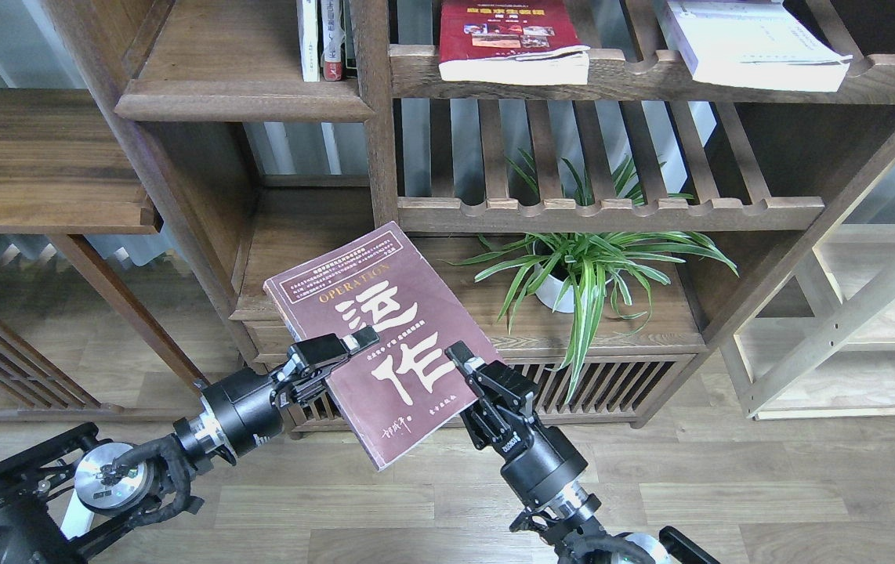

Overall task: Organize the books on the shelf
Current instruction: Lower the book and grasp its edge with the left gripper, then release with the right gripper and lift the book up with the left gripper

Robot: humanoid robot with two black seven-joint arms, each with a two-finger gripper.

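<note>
A: While both arms reach in from below, where does the maroon book point(382, 341) sit?

B: Between the two sets of fingers, cover up and tilted, its top corner pointing away toward the bookcase. The left gripper point(338, 350) clamps the book's left edge: one finger lies across the cover just beside the big white characters, the other is hidden under the book. The right gripper point(469, 366) meets the right edge, with one fingertip on the cover next to the lower character; whether it truly pinches the book I cannot tell.

A: And past the fingertips?

B: Straight beyond them, a potted plant point(585, 270) stands on a low board of the bookcase, its leaves spreading just right of the book's far edge. Higher and farther, on the upper slatted rack, a red book point(512, 41) with a yellow title lies flat, and a thick white book point(753, 43) lies flat to its right, well apart from either gripper.

A: The solid shelf?

B: Up and to the left of the left fingers: a flat dark board point(242, 86) with a moulded front edge. A few upright books point(325, 39) stand at its right end, against the post.
</note>
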